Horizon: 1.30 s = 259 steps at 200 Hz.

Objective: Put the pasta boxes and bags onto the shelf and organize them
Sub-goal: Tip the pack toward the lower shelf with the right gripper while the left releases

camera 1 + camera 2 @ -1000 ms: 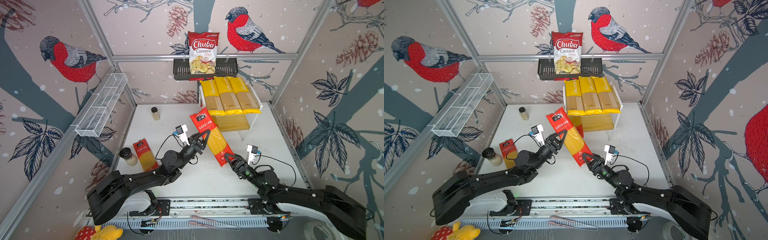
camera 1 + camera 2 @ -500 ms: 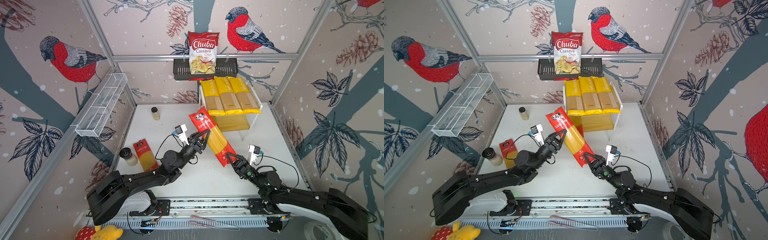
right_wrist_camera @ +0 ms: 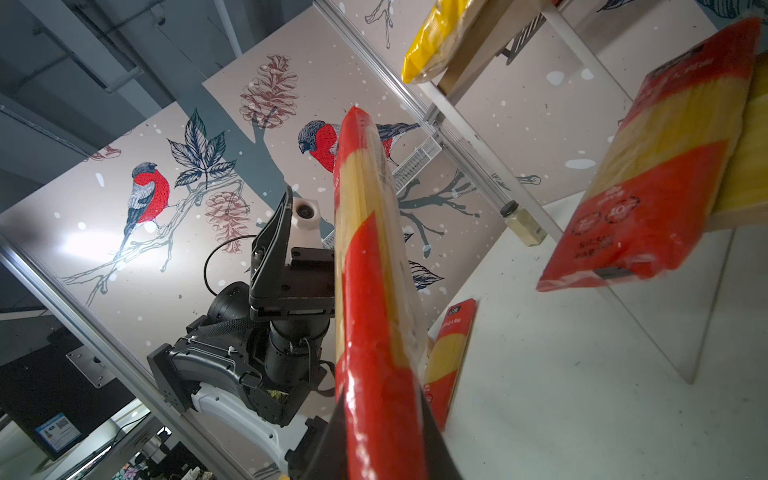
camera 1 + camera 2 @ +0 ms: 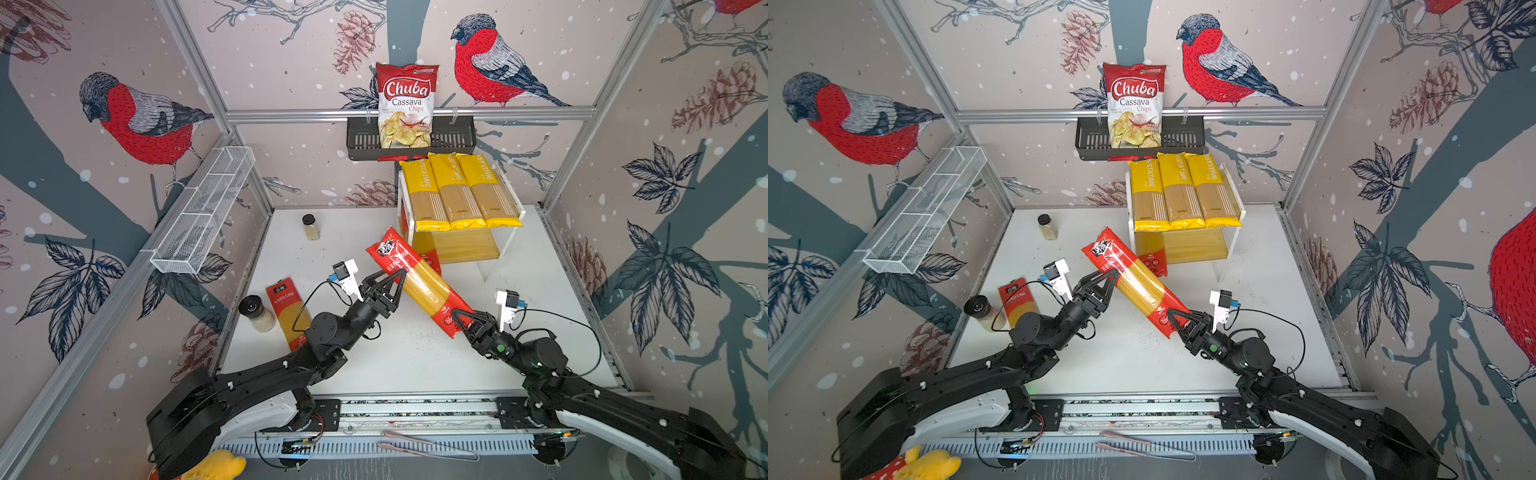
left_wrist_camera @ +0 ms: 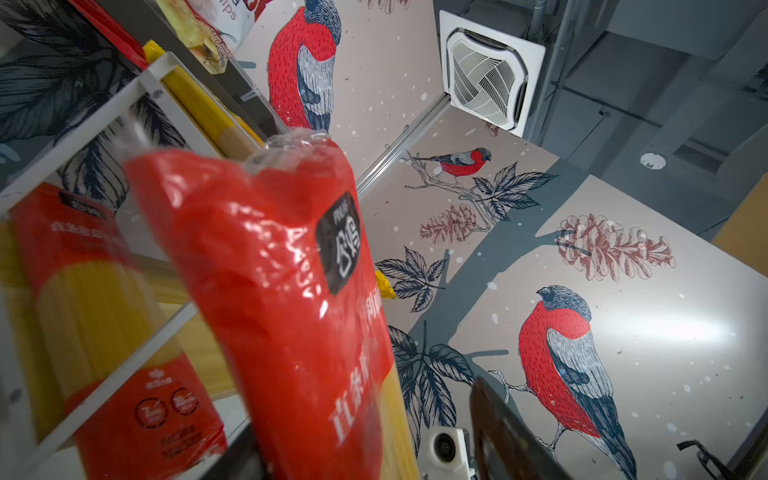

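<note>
Right pincer point(image 4: 460, 323) gripping red pack point(image 4: 419, 282), PASTATIME packs point(image 4: 457, 195) shelved, Chuba Cassava Chips point(image 4: 406, 104)

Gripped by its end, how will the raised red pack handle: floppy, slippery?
Likely stiff: the red pack juts straight from the right gripper, no sag. Its glossy film could slip. Held at one end, it may pivot.
</note>
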Available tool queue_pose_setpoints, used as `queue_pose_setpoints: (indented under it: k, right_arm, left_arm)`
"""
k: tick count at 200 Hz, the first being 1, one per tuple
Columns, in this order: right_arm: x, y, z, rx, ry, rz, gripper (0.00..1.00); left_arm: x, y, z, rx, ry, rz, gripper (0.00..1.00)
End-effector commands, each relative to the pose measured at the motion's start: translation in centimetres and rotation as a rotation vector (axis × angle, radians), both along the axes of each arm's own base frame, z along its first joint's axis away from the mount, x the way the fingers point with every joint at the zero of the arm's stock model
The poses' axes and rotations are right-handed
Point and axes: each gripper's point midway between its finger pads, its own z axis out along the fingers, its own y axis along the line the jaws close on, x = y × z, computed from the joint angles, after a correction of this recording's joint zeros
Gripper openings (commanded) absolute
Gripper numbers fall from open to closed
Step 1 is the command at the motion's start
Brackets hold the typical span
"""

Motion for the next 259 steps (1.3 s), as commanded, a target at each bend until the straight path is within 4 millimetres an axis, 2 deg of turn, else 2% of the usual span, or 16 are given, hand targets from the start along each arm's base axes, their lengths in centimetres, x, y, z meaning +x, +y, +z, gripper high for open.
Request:
queue_pose_setpoints:
  k: [1,23,51,89,105,198,238,259]
  right_arm:
    - [0.8,-0.4,-0.7,-0.035,0.044,-0.040,0.08]
    - [1.0,-1.0,-1.2,-0.036,0.084,-0.056,0.06]
    - [1.5,-2.0,-2.4,-0.070,0.133,-0.109,0.04]
    - [2.1,-4.7,-1.8,0.048,0.140,-0.191,0.02]
    - [2.3,-5.2,-1.7,0.053,0.141,-0.205,0.02]
    - [1.2,-5.3,0.8,0.052,0.068,-0.156,0.01]
    - [0.6,-5.2,1.6,0.065,0.051,-0.121,0.01]
    - [0.4,-5.3,1.8,0.067,0.048,-0.120,0.01]
  left_arm:
    - [0.2,1.7,-0.2,0.011,-0.011,0.073,0.67]
    - [0.3,2.8,-0.9,0.018,0.007,0.095,0.67]
    - [0.3,3.0,-1.9,0.027,0.027,0.099,0.67]
    - [0.6,3.1,-3.1,0.029,0.054,0.103,0.67]
    - [0.7,3.0,-3.3,0.034,0.059,0.101,0.67]
    - [1.2,2.6,-4.8,0.067,0.083,0.097,0.69]
    - [1.1,1.1,-7.5,0.072,0.157,0.019,0.75]
    - [0.4,-0.5,-7.6,0.056,0.145,-0.038,0.78]
